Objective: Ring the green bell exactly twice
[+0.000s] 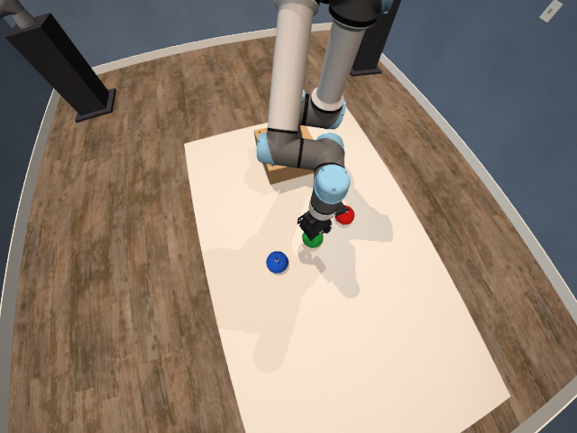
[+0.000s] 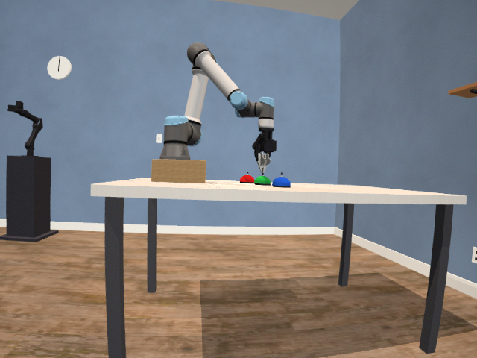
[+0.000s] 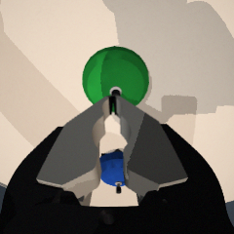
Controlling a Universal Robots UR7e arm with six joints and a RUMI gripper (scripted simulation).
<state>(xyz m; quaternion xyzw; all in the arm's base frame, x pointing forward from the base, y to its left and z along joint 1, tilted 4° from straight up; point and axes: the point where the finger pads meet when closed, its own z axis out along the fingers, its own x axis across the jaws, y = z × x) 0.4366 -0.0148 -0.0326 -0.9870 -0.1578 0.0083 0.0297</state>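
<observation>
The green bell (image 1: 312,240) sits on the cream table top between the red bell (image 1: 345,215) and the blue bell (image 1: 277,262). My gripper (image 2: 263,171) is shut and empty and points straight down over the green bell (image 2: 262,180). In the wrist view the closed fingertips (image 3: 114,103) meet right at the green bell's small button (image 3: 116,91), with the green dome (image 3: 115,75) behind them. From the side view the tips stand at the button's height; I cannot tell if they press it. The blue bell (image 3: 113,169) shows through the gap between the fingers.
The arm's wooden base block (image 1: 281,156) stands at the back of the table. The red bell (image 2: 247,178) and blue bell (image 2: 281,181) flank the green one closely in the side view. A black pedestal (image 2: 27,196) stands on the floor at the left.
</observation>
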